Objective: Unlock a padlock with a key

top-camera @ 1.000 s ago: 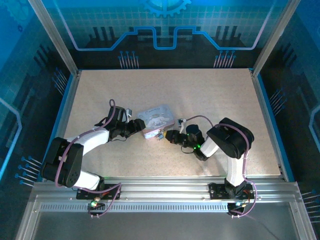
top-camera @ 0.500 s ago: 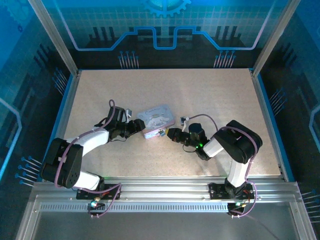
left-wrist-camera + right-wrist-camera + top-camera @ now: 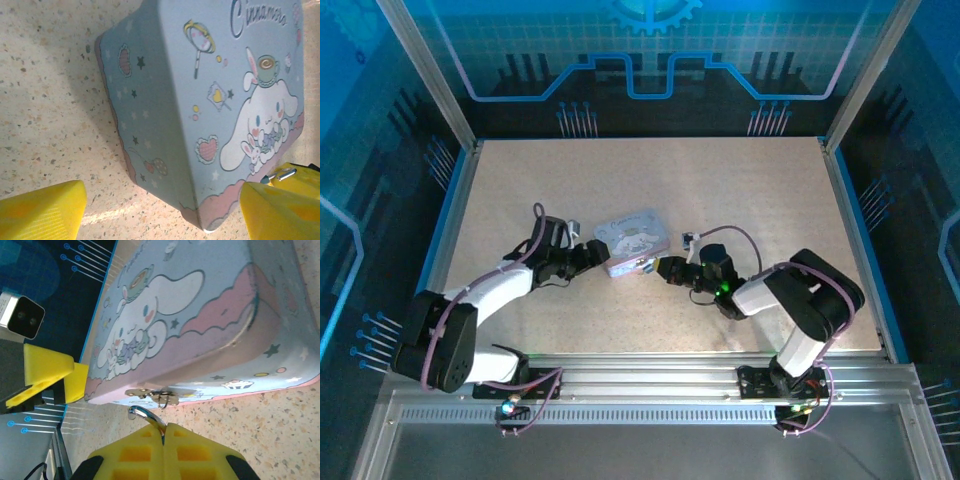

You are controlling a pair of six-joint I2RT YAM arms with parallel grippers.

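Now my left tool [image 3: 590,256] spreads wider round the tin box's [image 3: 632,238] left end, so it's unbraced; right tool [image 3: 164,432] stays pinched on a silvery hook, likely the padlock [image 3: 145,415], beside the box's front latch [image 3: 150,392].

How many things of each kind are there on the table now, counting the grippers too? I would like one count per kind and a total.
Tin box: 1
Padlock: 1, its silvery shackle sticking out of the shut right gripper
Grippers: 2, the right gripper and the open left gripper
Total: 4
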